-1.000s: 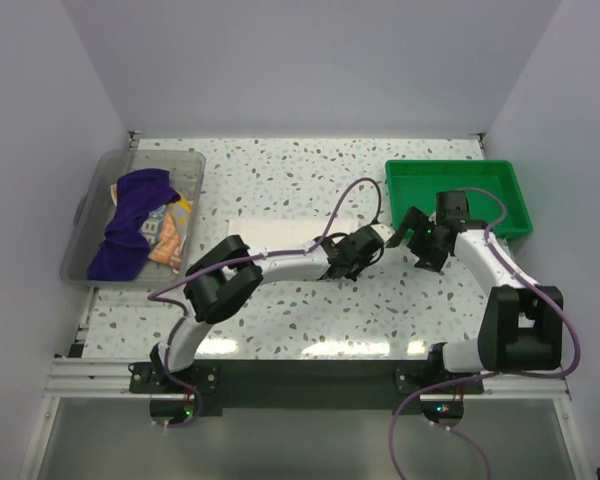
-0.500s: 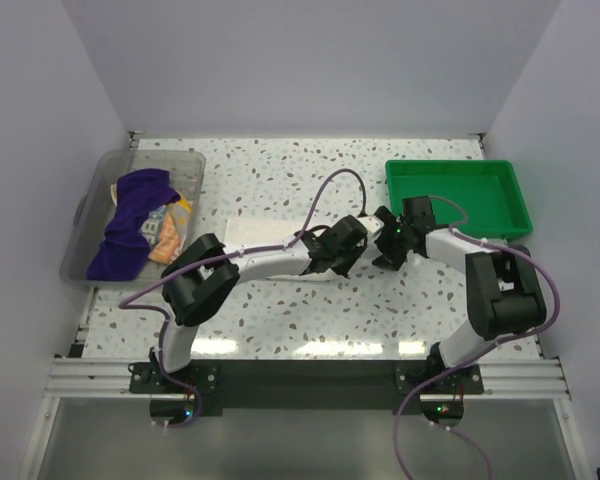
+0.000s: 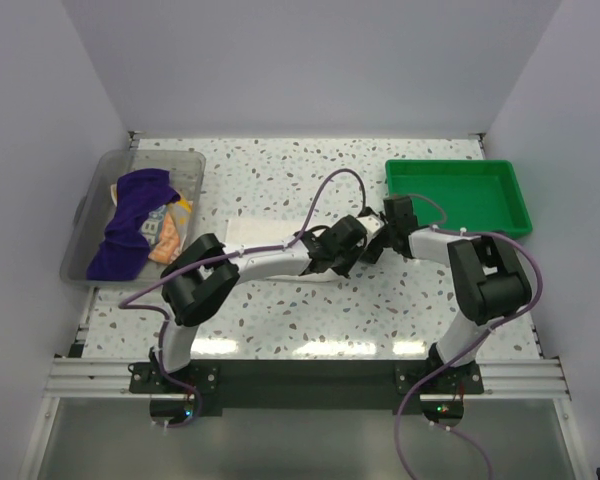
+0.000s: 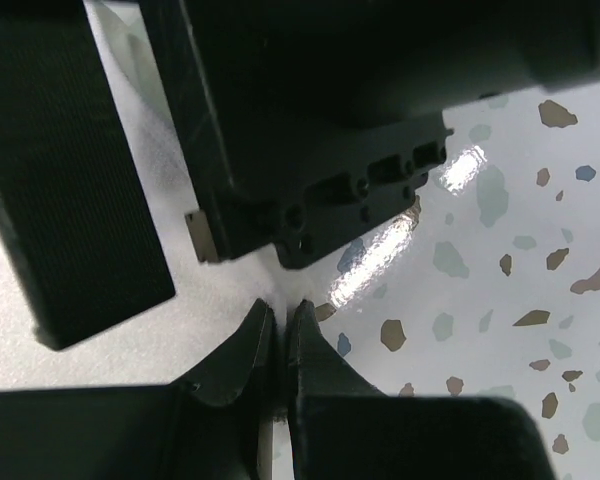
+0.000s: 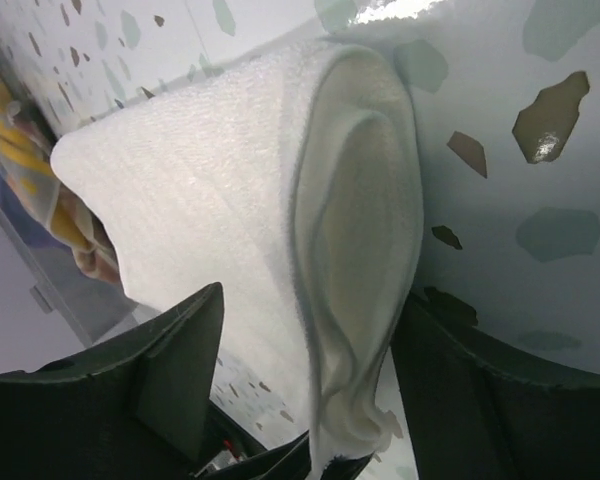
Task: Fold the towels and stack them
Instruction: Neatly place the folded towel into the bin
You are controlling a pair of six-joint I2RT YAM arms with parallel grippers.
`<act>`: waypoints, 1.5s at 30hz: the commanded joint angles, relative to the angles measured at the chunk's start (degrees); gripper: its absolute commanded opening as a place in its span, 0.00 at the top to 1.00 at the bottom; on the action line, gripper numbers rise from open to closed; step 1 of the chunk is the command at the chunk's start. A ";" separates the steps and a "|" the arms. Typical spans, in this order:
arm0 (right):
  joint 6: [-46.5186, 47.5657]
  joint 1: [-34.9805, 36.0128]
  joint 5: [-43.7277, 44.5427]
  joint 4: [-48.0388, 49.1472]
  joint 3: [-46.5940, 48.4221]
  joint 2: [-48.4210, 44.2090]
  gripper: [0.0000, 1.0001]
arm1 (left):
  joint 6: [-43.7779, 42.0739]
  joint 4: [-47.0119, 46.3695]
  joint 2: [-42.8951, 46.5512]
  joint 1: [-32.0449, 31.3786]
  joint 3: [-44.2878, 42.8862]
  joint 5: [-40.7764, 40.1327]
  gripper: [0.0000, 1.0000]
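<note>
Just off the near left corner of the green tray (image 3: pixel 458 165), the left gripper (image 4: pixel 280 325) is pinched shut on the edge of the white towel (image 5: pixel 210 200), a sliver of cloth showing between its jaws. Beside it, nearer the tray, the right gripper (image 5: pixel 315 300) stands open, straddling the towel's rolled fold. Farther left of the tray, the towel lies flat on the speckled table (image 3: pixel 280 300). Well left of the tray, a clear bin (image 3: pixel 95 170) holds the purple towel (image 3: pixel 130 225) and the lettered towel (image 3: pixel 170 235).
</note>
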State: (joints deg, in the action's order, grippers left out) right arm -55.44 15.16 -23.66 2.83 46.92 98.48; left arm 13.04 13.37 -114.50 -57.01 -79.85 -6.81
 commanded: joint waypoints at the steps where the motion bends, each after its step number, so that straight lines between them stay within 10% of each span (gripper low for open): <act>1: 0.60 1.63 1.60 -1.43 -1.04 3.03 0.32 | 1.64 -3.78 2.00 0.41 -1.62 0.57 1.00; 8: 4.54 1.98 3.70 -6.59 2.91 0.93 0.93 | 2.25 -2.91 3.31 0.85 -1.62 0.57 0.66; 17: 15.69 1.98 9.50 -21.96 16.25 0.57 1.00 | 3.48 -0.36 12.97 5.67 1.10 2.14 0.01; 34: 44.87 -6.79 36.74 -51.95 53.43 9.45 1.00 | 2.78 2.89 38.81 20.36 27.73 -7.16 0.00; 45: 66.24 -12.25 57.94 -42.74 52.84 15.69 1.00 | 0.67 3.43 41.55 21.42 33.10 -21.38 0.00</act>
State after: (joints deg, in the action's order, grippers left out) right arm 2.87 4.71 26.48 -44.36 100.12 112.46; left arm 14.85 18.55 -72.49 -35.90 -47.11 -20.88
